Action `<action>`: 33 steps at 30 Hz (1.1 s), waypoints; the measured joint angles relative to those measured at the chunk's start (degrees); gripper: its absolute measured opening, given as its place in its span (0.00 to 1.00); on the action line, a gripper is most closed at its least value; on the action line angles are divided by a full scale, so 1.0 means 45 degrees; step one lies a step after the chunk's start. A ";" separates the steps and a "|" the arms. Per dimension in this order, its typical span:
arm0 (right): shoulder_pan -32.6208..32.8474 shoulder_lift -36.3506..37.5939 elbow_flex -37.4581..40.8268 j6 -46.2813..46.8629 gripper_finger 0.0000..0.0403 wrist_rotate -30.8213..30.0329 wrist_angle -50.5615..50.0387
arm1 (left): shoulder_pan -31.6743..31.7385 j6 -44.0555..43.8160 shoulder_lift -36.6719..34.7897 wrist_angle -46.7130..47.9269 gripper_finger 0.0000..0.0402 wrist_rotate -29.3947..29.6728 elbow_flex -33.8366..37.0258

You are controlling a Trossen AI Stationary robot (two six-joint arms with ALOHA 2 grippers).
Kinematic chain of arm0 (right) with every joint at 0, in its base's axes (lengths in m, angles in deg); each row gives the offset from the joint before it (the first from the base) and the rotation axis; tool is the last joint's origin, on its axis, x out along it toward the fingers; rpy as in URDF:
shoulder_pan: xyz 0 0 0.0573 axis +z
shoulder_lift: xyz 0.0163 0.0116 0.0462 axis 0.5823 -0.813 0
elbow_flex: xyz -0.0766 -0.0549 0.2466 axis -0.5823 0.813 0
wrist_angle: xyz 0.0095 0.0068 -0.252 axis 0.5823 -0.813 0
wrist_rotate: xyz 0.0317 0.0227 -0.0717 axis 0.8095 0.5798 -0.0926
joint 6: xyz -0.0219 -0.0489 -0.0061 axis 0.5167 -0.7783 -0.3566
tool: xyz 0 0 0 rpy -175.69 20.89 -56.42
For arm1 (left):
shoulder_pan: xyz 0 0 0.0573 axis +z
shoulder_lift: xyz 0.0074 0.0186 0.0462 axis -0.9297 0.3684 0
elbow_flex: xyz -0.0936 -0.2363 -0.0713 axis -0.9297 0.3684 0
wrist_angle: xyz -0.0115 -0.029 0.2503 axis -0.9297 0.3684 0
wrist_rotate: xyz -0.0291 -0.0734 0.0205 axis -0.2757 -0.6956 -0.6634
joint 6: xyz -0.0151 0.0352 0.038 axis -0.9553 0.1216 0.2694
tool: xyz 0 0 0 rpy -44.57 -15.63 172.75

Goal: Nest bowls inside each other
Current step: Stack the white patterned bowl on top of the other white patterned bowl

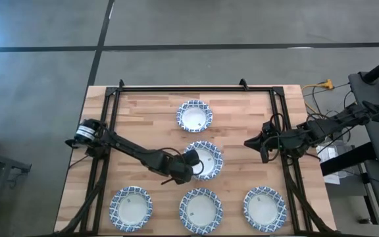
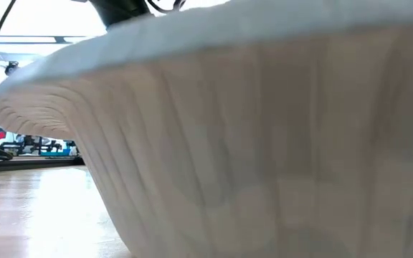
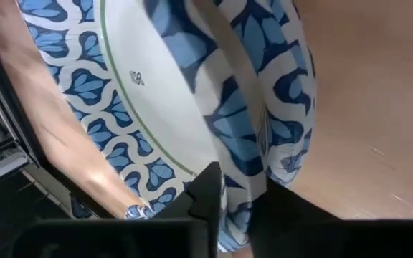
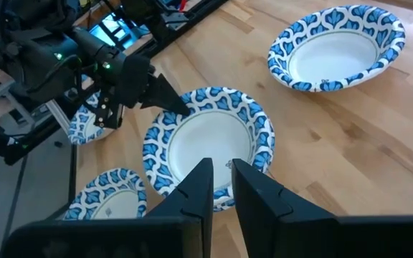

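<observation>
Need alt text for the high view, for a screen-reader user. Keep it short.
Seen from above, the left gripper grips the rim of the centre bowl on a wooden table. Four more blue-and-white patterned bowls sit around it: one farther back and three along the near edge. The right gripper waits at the table's right side.

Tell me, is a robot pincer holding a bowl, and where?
Yes. The left pincer pinches the middle bowl by its rim; the right pincer holds nothing.

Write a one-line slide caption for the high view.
Left gripper pinches the centre bowl's rim; four other bowls and the right gripper sit apart.
</observation>
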 joint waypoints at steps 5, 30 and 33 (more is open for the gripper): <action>0.0000 0.0005 0.0000 -0.0005 0.12 0.0003 0.0000 | 0.0000 -0.0163 -0.0095 0.0004 0.23 0.0000 0.0005; 0.0000 0.0024 0.0000 0.0039 0.12 0.0051 0.0013 | 0.0655 -0.7550 -0.3439 -0.0293 0.44 -0.5509 -0.0965; -0.0005 0.0029 0.0000 0.0044 0.12 0.0051 0.0019 | 0.1690 -1.2048 -0.3133 -0.0980 0.36 -0.8516 -0.1421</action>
